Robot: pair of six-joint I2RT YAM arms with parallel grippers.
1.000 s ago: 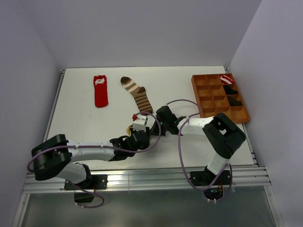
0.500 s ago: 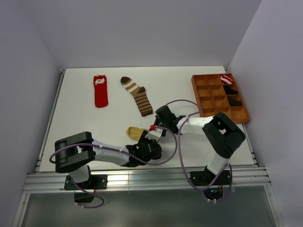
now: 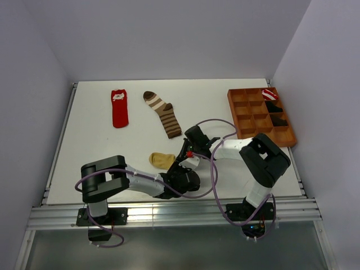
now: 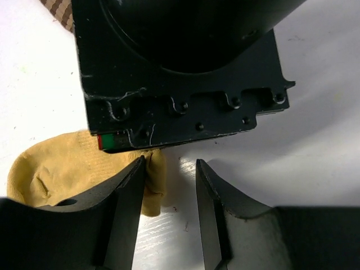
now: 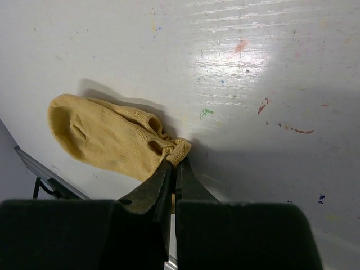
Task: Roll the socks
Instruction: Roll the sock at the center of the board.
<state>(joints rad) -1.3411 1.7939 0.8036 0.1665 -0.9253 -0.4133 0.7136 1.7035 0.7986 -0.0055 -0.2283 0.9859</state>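
The mustard-yellow sock (image 3: 161, 160) lies flat near the table's front middle. My right gripper (image 3: 181, 158) is shut on its cuff edge; the right wrist view shows the jaws (image 5: 175, 161) pinching the bunched cuff of the sock (image 5: 107, 138). My left gripper (image 3: 185, 166) is open at the sock's right edge, below the right gripper. In the left wrist view its jaws (image 4: 169, 171) straddle the sock's edge (image 4: 62, 169), which lies beside the left finger (image 4: 126, 202). The red sock (image 3: 119, 108) and the brown striped sock (image 3: 164, 113) lie flat at the back.
A brown compartment tray (image 3: 230, 107) stands at the right, holding a red-and-white rolled bundle (image 3: 270, 94) and black rolled bundles (image 3: 274, 107). The right gripper's black body (image 4: 180, 67) fills the top of the left wrist view. Cables loop over both arms.
My left arm has swung to the right, and more of the yellow sock now shows in the top view. The right gripper has stayed at the sock's cuff.
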